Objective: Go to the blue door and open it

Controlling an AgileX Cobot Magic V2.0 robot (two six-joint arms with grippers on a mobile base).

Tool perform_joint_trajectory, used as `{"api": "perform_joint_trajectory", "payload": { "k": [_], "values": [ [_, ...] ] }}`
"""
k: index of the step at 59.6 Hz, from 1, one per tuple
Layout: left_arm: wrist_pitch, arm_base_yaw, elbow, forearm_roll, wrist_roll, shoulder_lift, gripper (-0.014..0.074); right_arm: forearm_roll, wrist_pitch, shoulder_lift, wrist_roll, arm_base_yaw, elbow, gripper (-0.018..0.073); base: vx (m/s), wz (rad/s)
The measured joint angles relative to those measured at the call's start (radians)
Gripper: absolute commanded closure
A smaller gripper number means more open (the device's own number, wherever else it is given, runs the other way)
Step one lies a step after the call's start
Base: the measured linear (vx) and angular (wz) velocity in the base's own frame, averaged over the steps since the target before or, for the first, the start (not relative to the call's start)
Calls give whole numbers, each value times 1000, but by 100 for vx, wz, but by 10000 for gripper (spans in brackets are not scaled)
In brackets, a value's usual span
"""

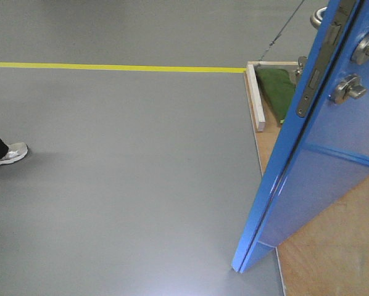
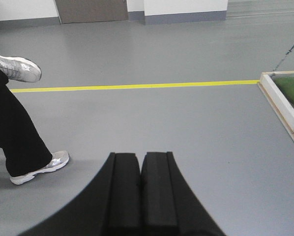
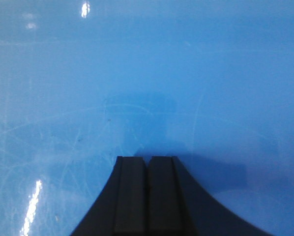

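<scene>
Frontally, the blue door [image 1: 320, 185] stands at right, latch edge toward the camera, beside a yellow floor line [image 1: 110, 66]. Left wrist view: left gripper [image 2: 140, 167] pressed together, a person's leg [image 2: 14, 132] nearby. Right wrist view: right gripper [image 3: 147, 169] pressed together, empty, glossy door panel filling the frame.

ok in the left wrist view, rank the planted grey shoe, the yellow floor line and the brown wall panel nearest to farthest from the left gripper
From the left gripper:
1. planted grey shoe, on the floor at the view's lower left
2. yellow floor line, crossing the floor ahead
3. brown wall panel, at the far wall, upper left
</scene>
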Motion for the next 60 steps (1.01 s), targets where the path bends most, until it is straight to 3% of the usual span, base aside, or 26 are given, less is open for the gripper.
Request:
{"api": "perform_joint_trajectory", "payload": {
  "k": [60],
  "values": [
    [0, 0, 0, 0, 0, 0, 526, 0, 47, -3, 1, 10, 0, 554, 27, 3]
  ]
}}
